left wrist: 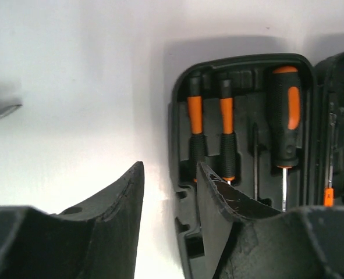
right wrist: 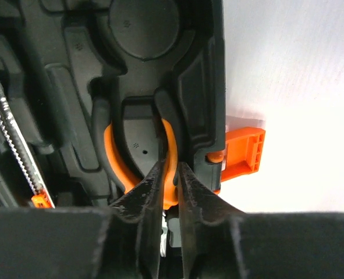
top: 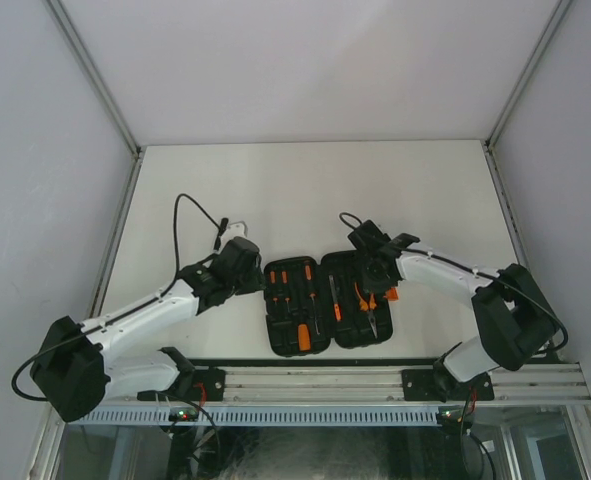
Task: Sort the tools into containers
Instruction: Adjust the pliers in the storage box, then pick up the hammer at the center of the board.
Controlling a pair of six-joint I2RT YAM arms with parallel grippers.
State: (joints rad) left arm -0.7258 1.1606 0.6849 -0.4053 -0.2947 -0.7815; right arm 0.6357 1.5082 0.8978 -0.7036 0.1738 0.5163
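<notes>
- The black tool case is lying open on the worktop, by the middle of its near edge.
- The left gripper is hovering half open over the case's left wall, gripping nothing.
- The right gripper is pinching, nearly closed, one orange handle of the pliers, which are sitting in the case's right half.

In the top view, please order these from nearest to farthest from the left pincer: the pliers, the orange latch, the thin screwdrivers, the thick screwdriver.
From the left pincer:
1. thin screwdrivers: left half of the case, right beside it.
2. thick screwdriver: same half, toward the middle.
3. pliers: right half.
4. latch: outer right edge.
</notes>
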